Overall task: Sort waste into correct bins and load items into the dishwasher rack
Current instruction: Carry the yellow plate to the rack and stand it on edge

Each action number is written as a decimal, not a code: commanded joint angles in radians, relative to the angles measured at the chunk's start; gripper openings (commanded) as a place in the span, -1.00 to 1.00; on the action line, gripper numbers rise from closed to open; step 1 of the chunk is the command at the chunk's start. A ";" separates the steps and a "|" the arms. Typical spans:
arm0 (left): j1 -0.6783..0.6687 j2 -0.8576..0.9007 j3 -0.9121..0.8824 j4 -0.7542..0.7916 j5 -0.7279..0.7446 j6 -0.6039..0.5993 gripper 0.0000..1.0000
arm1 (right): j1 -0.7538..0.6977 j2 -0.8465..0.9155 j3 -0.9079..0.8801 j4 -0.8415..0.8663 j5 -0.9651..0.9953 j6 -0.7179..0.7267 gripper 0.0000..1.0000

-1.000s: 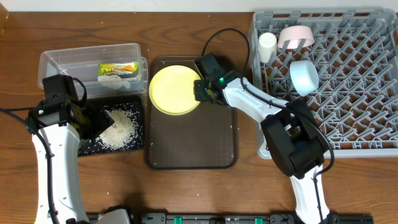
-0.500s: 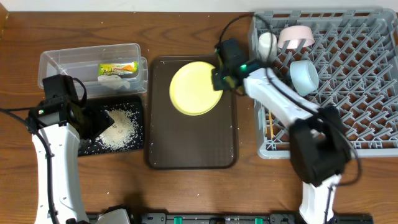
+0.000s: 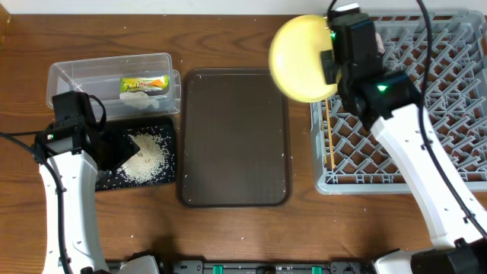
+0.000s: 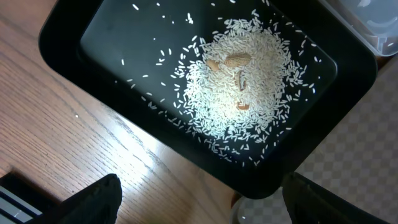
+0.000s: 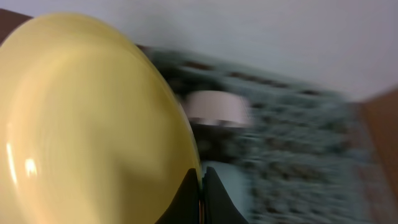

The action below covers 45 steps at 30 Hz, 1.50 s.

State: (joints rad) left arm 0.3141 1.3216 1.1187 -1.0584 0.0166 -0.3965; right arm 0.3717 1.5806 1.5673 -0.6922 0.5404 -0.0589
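Observation:
My right gripper (image 3: pixel 329 67) is shut on the rim of the yellow plate (image 3: pixel 298 58) and holds it tilted in the air at the left edge of the grey dishwasher rack (image 3: pixel 441 114). In the right wrist view the plate (image 5: pixel 87 124) fills the left side, pinched between the fingers (image 5: pixel 201 186); the pinkish bowl (image 5: pixel 214 107) shows blurred behind. Wooden chopsticks (image 3: pixel 330 137) lie in the rack. My left gripper (image 4: pixel 199 205) is open above the black tray (image 3: pixel 141 156) holding rice (image 4: pixel 239 84). The snack wrapper (image 3: pixel 144 84) lies in the clear tub (image 3: pixel 68 76).
The dark brown serving tray (image 3: pixel 232 137) lies bare in the middle of the wooden table. Scattered rice grains lie across the black tray's floor (image 4: pixel 124 50). The right arm hides the cup and the blue bowl in the rack.
My right gripper has lifted the yellow plate off the brown tray and carried it up and right to the rack's left edge. The left arm has not moved.

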 commanded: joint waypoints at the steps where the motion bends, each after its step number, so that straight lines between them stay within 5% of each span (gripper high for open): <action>1: 0.005 -0.003 -0.010 -0.003 -0.005 -0.010 0.70 | -0.023 0.006 0.001 -0.026 0.272 -0.107 -0.98; 22: 0.005 -0.003 -0.010 -0.003 -0.005 -0.010 0.70 | -0.028 0.181 -0.013 -0.180 0.266 0.085 -0.98; 29: 0.004 -0.003 -0.010 -0.003 -0.005 -0.010 0.70 | -0.007 0.181 -0.013 -0.149 0.060 0.186 -0.98; 45: 0.004 -0.003 -0.010 -0.005 0.012 -0.005 0.71 | -0.008 0.154 -0.012 -0.065 -0.196 0.261 -0.04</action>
State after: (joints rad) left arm 0.3141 1.3216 1.1187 -1.0588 0.0193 -0.3965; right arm 0.3618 1.7580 1.5589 -0.7456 0.4145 0.1364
